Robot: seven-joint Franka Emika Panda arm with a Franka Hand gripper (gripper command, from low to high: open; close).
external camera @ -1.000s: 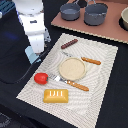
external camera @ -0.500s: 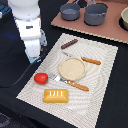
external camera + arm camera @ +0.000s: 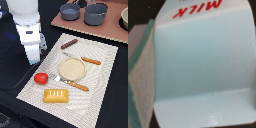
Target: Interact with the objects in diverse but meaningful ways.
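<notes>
One pale blue house-shaped carton [image 3: 203,65] marked MILK, close under the wrist, filling its view. Fingers unseen; gripper [image 3: 33,59] mostly open, closing; gripping or not: cannot tell. Round red tomato [image 3: 41,78] just below-right of the fingers in the exterior view; yellow-orange ridged bread block [image 3: 55,95] farther, long axis crosswise.

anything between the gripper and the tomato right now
Nothing visible on the mat between them. The gripper hangs over the black table beside the mat, behind the tomato, but the wrist view is filled by a milk carton, apparently at the gripper itself.
</notes>
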